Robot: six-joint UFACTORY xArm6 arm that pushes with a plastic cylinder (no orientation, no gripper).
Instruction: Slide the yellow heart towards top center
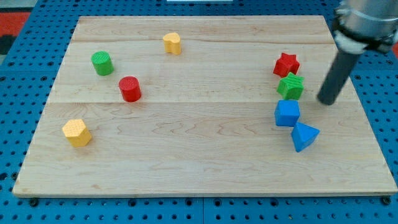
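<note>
In the camera view, my tip is down on the wooden board, touching no block, just to the view's right of the green star. The yellow heart sits far to the star's left, near the board's top edge. A red star sits just above the green star.

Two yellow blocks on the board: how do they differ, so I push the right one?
The yellow heart sits near the view's top, left of centre; the yellow hexagon block lies at lower left. The heart shows a notched top, the hexagon flat sides. The hexagon looks larger. My tip is far from both, right of the green star. Both are yellow.
</note>
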